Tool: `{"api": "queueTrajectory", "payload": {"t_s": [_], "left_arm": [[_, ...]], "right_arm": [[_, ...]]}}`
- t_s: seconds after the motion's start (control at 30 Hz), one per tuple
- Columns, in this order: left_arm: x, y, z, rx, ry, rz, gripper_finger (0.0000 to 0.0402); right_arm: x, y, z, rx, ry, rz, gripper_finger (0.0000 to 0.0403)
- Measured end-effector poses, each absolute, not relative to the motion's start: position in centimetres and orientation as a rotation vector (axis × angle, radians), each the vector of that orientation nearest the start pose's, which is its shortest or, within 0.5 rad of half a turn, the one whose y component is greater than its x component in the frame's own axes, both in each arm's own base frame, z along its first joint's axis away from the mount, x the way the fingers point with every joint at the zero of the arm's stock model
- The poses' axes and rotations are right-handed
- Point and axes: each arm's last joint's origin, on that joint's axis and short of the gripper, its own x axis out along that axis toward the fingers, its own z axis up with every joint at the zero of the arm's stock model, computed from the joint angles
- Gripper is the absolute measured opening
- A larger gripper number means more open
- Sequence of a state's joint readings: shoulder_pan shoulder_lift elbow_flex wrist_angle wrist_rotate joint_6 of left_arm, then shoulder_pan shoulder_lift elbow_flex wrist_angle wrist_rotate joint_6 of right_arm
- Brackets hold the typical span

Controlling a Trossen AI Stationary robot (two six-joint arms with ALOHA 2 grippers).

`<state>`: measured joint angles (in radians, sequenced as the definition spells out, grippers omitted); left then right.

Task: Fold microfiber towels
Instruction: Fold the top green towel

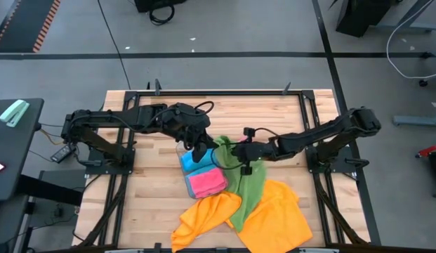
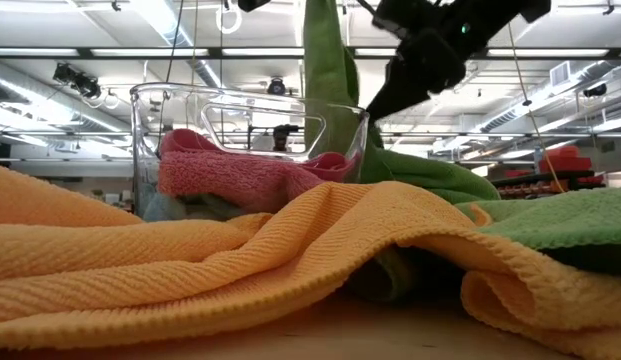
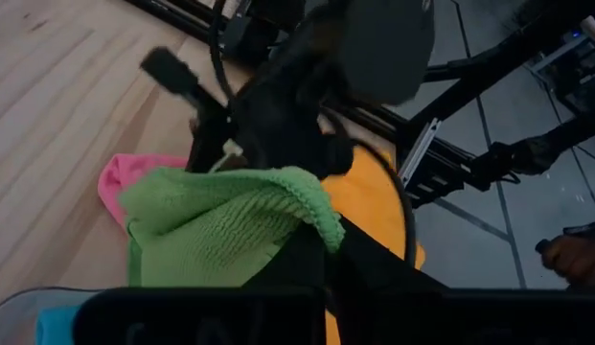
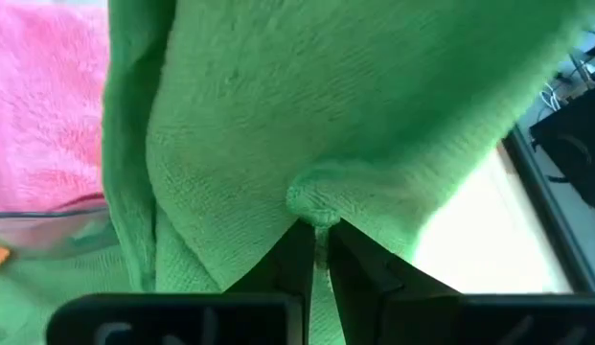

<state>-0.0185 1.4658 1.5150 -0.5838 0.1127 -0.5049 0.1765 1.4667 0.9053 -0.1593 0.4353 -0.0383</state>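
Note:
A green microfiber towel (image 1: pixel 247 184) is raised at its far end between both grippers and trails down over the orange towels (image 1: pixel 274 214) near the front edge. My left gripper (image 1: pixel 203 150) is shut on the raised end (image 3: pixel 230 220). My right gripper (image 1: pixel 235 150) is shut on the same towel a little to the right. A pink towel (image 1: pixel 207 183) and a blue towel (image 1: pixel 192 163) lie folded in a clear plastic tray (image 2: pixel 150 120) under the left gripper. In the low view the green towel (image 2: pixel 325 60) stands up behind the tray. My left gripper holds the green towel near its raised corner (image 3: pixel 311 216). The cloth drapes over the fingers and hides the place of contact. That end is lifted clear and the rest hangs below. My right gripper pinches a small pucker of the green towel (image 4: pixel 314 203) between its two fingertips, in the face of the cloth rather than at an edge. The fingers come slanting down from the table's right side. The cloth hangs loose around the pinch, and its lower part lies on the table.
Two orange towels (image 1: pixel 203 218) lie crumpled along the near edge, partly under the green one. Bare wood (image 1: pixel 154 183) shows left of the tray and along the far side. Black frame rails (image 1: pixel 225 92) border the table.

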Motion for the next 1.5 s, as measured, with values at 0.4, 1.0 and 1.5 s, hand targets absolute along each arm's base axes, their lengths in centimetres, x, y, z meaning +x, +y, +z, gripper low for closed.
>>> {"api": "queueTrajectory", "payload": {"t_s": [0.4,1.0,1.5], "left_arm": [[30.6,0.0,41.2,-0.522,0.522,-0.120,0.0009],[28.5,2.0,47.4,-0.309,0.349,-0.122,0.0012],[28.1,2.1,47.0,-0.217,0.415,-0.117,0.0020]], "right_arm": [[23.5,3.1,36.1,-0.275,0.519,-0.175,0.0041],[16.2,2.0,50.4,-0.269,0.417,-0.187,0.0041],[15.6,1.8,52.0,-0.329,0.585,-0.161,0.0041]]}}
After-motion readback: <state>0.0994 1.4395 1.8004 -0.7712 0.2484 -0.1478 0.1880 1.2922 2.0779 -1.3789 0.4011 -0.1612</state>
